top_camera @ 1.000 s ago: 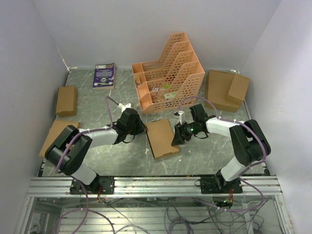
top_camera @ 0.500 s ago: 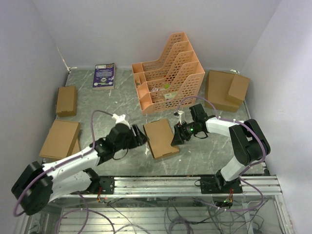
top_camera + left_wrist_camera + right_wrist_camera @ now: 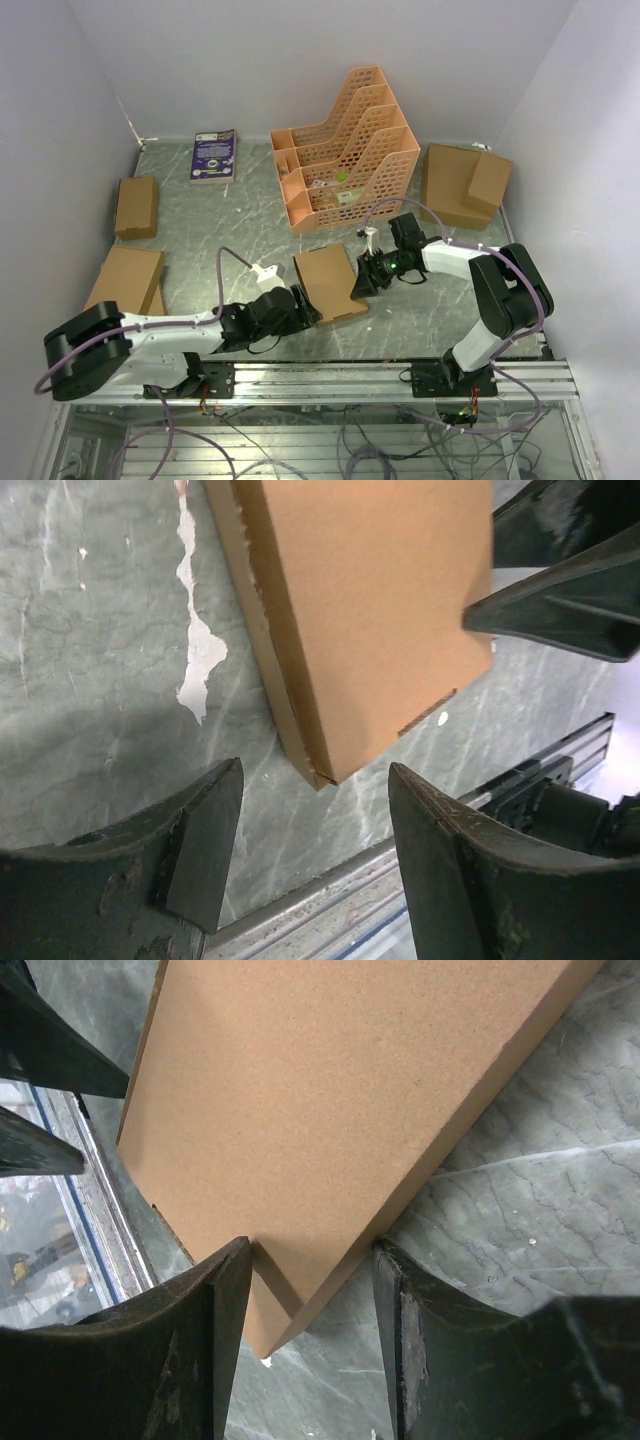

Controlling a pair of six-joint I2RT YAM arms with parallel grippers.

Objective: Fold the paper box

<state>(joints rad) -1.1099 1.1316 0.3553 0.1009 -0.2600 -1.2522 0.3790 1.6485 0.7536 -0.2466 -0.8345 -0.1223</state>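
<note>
The paper box point(image 3: 328, 283) lies closed and flat on the grey marbled table, a shallow brown cardboard slab point(image 3: 370, 620). My left gripper point(image 3: 306, 309) sits low at its near-left corner. It stands open point(image 3: 315, 815), with that corner just ahead of the gap and touching neither finger. My right gripper point(image 3: 361, 280) is at the box's right edge. Its fingers point(image 3: 215, 1340) are half open around a corner of the box point(image 3: 330, 1130), one over the top face and one against the side wall. The right fingers point(image 3: 560, 600) also show in the left wrist view.
An orange lattice file rack point(image 3: 345, 150) stands behind the box. Ready-made brown boxes lie at back right point(image 3: 462, 185), far left point(image 3: 136, 206) and near left point(image 3: 125, 280). A purple booklet point(image 3: 213, 155) lies at the back. The metal rail point(image 3: 320, 380) runs just in front of my left gripper.
My left gripper opened, let go of the box's left edge and swung back toward the near rail, ending at the box's near-left corner. The right gripper and box stayed put.
</note>
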